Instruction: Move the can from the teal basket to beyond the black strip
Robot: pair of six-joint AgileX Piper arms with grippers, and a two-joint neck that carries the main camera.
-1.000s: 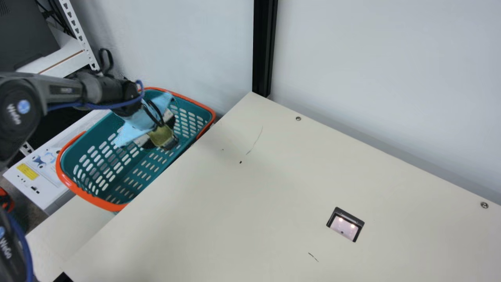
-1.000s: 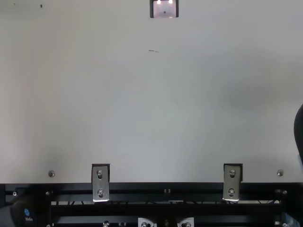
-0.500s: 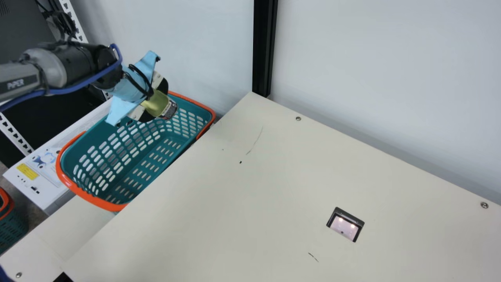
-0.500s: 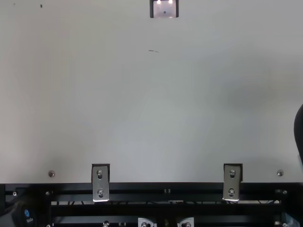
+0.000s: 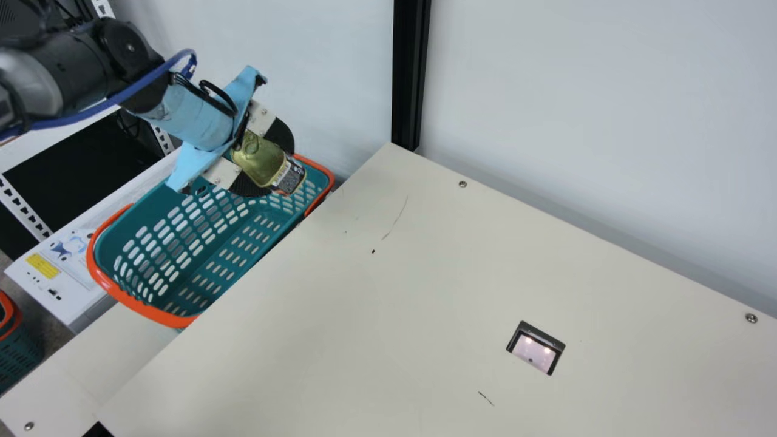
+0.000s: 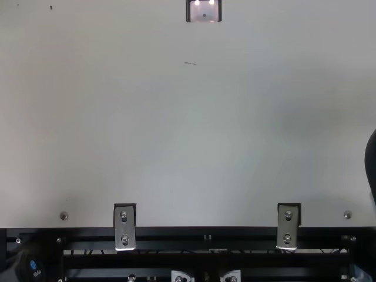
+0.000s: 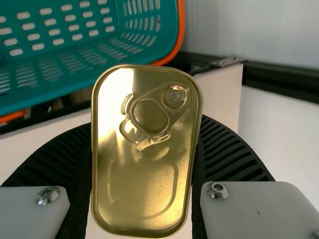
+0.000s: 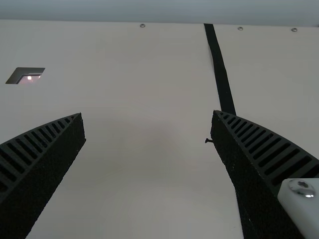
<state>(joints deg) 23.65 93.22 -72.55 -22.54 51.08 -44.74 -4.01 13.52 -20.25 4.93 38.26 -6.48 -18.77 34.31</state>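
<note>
My left gripper is raised over the far end of the teal basket in the main view, shut on the gold can. In the left wrist view the can, its ring-pull lid facing the camera, is pinched between both ribbed fingers of my left gripper, with the teal basket behind it. The right wrist view has my right gripper open above the table, nothing between its fingers, and the black strip runs past its right-hand finger.
The cream table has a dark-framed opening and a few screws. A black post stands at its far corner against the pale wall. Left of the basket is a white device; another basket sits lower down.
My left gripper has lifted the can up out of the basket, then shifted right toward the basket's far end. The right gripper's arm looks unmoved in the top view.
</note>
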